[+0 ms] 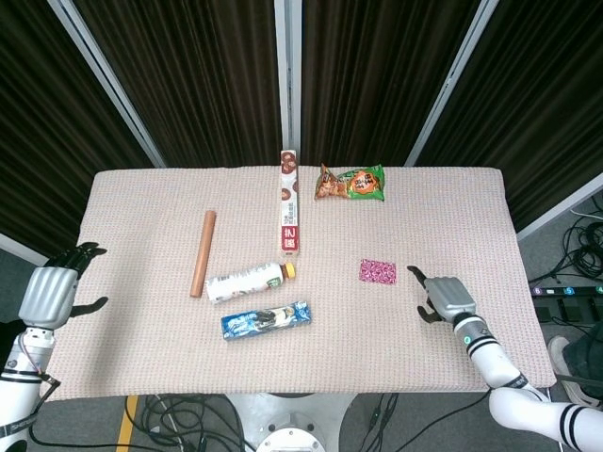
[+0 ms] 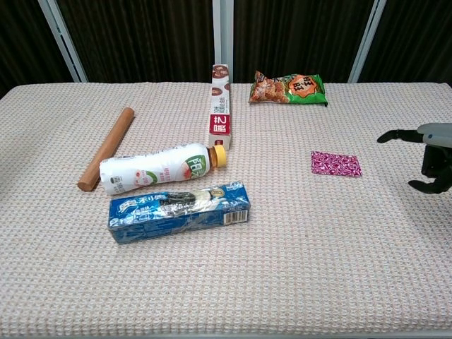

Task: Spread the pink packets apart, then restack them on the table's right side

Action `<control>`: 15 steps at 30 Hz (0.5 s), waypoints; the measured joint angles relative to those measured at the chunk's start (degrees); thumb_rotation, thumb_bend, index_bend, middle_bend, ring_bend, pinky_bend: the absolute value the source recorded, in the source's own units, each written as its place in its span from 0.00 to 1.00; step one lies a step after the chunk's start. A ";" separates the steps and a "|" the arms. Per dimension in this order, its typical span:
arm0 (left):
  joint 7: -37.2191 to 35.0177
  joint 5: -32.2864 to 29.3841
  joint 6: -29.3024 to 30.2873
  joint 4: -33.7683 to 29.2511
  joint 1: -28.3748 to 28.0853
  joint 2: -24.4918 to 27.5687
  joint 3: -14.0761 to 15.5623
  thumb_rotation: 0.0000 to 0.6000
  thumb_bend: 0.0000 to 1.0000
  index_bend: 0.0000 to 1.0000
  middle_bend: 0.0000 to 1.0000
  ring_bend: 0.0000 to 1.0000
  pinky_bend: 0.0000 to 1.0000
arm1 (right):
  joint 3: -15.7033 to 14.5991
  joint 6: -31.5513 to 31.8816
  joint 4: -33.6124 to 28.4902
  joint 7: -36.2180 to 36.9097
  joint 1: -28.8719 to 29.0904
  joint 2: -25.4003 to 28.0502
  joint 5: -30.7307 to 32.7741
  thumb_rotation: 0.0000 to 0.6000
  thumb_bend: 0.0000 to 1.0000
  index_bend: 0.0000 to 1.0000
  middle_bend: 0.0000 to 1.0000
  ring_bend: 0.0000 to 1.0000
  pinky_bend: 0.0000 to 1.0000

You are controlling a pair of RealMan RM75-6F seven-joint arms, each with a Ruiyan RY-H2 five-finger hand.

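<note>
Fingers of the left hand (image 1: 52, 292) are spread apart and hold nothing, the hand hanging off the table's (image 1: 141, 348) left edge with its forearm running down toward the near-left corner. Pink packets (image 1: 377, 271) lie in one flat stack on the cloth right of centre, well right of the white bottle (image 1: 243, 282) and blue box (image 1: 266, 319). Just right of the stack, not touching it, the right hand (image 1: 445, 296) hovers over the table with its dark fingers splayed toward the packets and nothing in its grasp, its forearm angling back to the near-right corner.
</note>
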 measured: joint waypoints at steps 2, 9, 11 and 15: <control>0.03 -0.01 -0.09 -0.30 0.07 0.20 0.06 1.00 0.00 0.29 0.31 0.25 0.35 | -0.19 -0.57 0.18 -0.09 1.05 -1.17 1.51 1.00 0.37 0.00 1.00 1.00 1.00; 0.47 0.24 -0.28 -0.63 0.26 0.43 0.38 1.00 0.00 0.29 0.31 0.25 0.34 | -0.34 -2.76 1.46 -0.65 4.45 -3.31 6.51 1.00 0.38 0.01 1.00 1.00 1.00; 0.77 0.29 -0.33 -0.67 0.34 0.50 0.49 1.00 0.00 0.29 0.31 0.25 0.33 | -0.43 -3.33 1.86 -1.19 5.90 -3.92 8.59 1.00 0.38 0.01 1.00 1.00 1.00; 0.71 0.34 -0.34 -0.80 0.45 0.62 0.52 1.00 0.00 0.29 0.31 0.25 0.33 | -0.77 -3.72 2.52 -2.35 8.53 -5.24 12.17 1.00 0.37 0.02 1.00 1.00 1.00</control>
